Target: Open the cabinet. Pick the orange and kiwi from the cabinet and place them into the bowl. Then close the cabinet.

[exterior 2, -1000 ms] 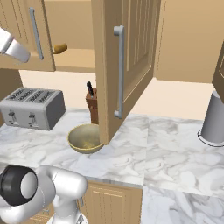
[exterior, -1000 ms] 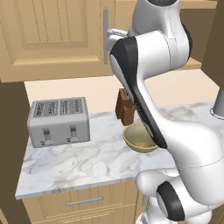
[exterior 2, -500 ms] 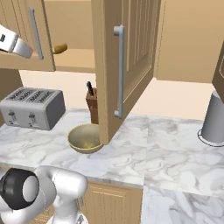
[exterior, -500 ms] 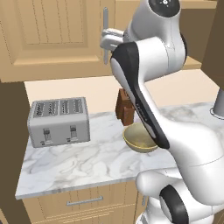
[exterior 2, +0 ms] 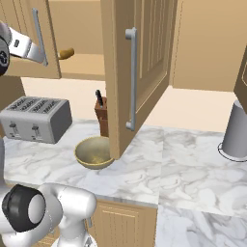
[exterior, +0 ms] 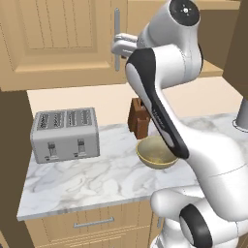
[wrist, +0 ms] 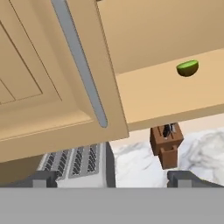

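Observation:
The cabinet's right door (exterior 2: 144,72) stands wide open; its left door (exterior: 63,43) looks nearly shut. My gripper (exterior: 117,48) hovers open right beside the left door's grey bar handle (exterior: 116,36), with nothing between its fingers. In the hand view the handle (wrist: 81,61) runs diagonally above the gripper (wrist: 111,179), and the green kiwi (wrist: 188,68) lies on the cabinet shelf to the right. The orange is hidden. The tan bowl (exterior: 156,154) sits on the marble counter under the open door, also the bowl (exterior 2: 94,152).
A wooden knife block (exterior: 139,118) stands just behind the bowl. A grey toaster (exterior: 65,133) sits at the counter's left. A tan-brown roundish item (exterior 2: 66,52) rests on the shelf. A grey cylindrical appliance (exterior 2: 236,132) is at far right. The open door (exterior 2: 144,72) overhangs the counter.
My hand has edged closer to the left door's handle. The doors, bowl and counter items have not moved.

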You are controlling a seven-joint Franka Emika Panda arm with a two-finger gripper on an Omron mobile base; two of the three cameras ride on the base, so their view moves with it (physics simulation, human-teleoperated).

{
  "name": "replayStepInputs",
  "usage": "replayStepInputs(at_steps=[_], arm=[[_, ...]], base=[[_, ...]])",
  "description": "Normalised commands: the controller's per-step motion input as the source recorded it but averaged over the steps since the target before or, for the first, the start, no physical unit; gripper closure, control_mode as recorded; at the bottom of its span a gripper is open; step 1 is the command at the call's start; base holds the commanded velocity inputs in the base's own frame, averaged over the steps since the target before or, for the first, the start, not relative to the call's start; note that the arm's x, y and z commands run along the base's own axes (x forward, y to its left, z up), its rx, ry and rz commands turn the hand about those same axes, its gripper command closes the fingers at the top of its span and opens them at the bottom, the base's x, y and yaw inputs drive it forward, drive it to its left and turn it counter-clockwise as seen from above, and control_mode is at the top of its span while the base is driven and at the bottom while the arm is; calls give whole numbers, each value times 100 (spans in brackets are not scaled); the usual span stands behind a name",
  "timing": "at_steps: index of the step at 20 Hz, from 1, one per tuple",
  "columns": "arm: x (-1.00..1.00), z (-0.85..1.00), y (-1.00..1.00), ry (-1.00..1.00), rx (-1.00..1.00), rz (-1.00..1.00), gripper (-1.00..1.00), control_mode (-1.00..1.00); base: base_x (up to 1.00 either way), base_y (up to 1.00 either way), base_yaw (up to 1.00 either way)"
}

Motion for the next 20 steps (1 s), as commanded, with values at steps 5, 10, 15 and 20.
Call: replayStepInputs(at_steps=[5, 10, 15, 20], arm=[[30, 0, 5, -5, 0, 1, -100, -100], [28, -3, 10, -3, 0, 0, -100, -100], [36, -11, 20, 0, 0, 0, -100, -100], [41, -5, 5, 0, 0, 0, -100, -100]], base=[[0, 0, 0], [0, 0, 0], [0, 0, 0], [0, 0, 0]])
